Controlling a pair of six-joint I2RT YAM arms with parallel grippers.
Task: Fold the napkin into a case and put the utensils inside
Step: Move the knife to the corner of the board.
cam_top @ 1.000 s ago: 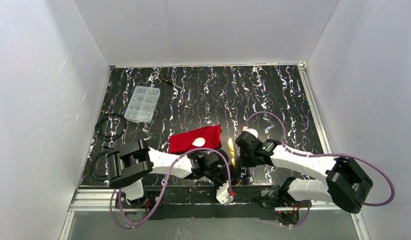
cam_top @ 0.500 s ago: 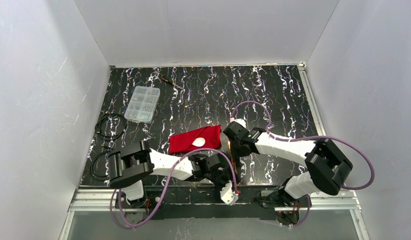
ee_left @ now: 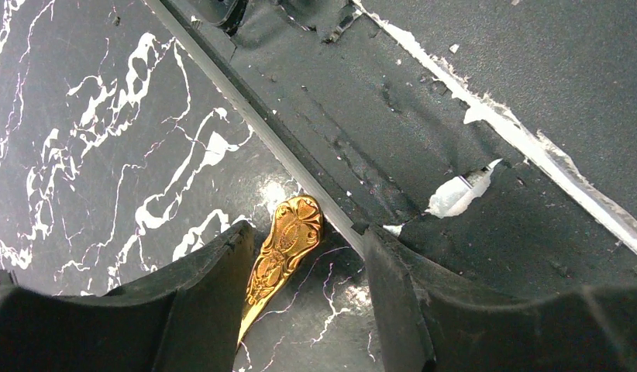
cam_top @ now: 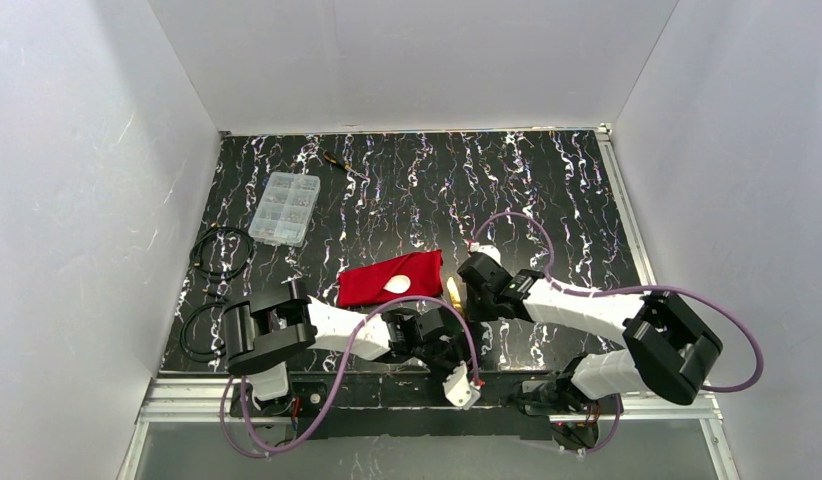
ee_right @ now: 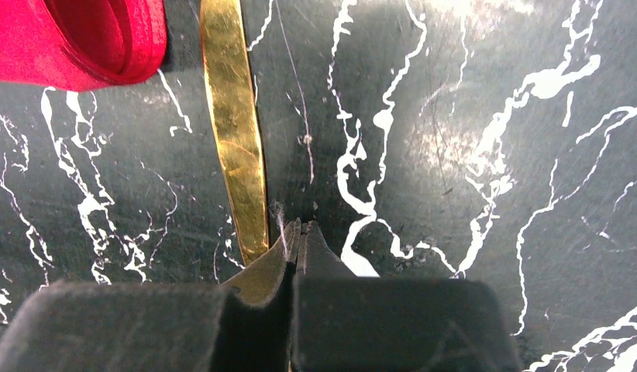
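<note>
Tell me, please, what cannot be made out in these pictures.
- Gold utensil: its type; the right wrist view's top edge crops one end, the right end effector covers the other.
- Same utensil, left wrist: shaft hidden behind a finger.
- White oval patch on the napkin, top view: what it is.
- Compartment box, top view: contents too small.

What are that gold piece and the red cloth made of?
The gold utensil looks like polished metal, possibly gold-coated plastic: mirror-like sheen, embossed flower pattern on its handle end. The red napkin seems a satiny woven cloth: soft rolled folds, slight shine.
</note>
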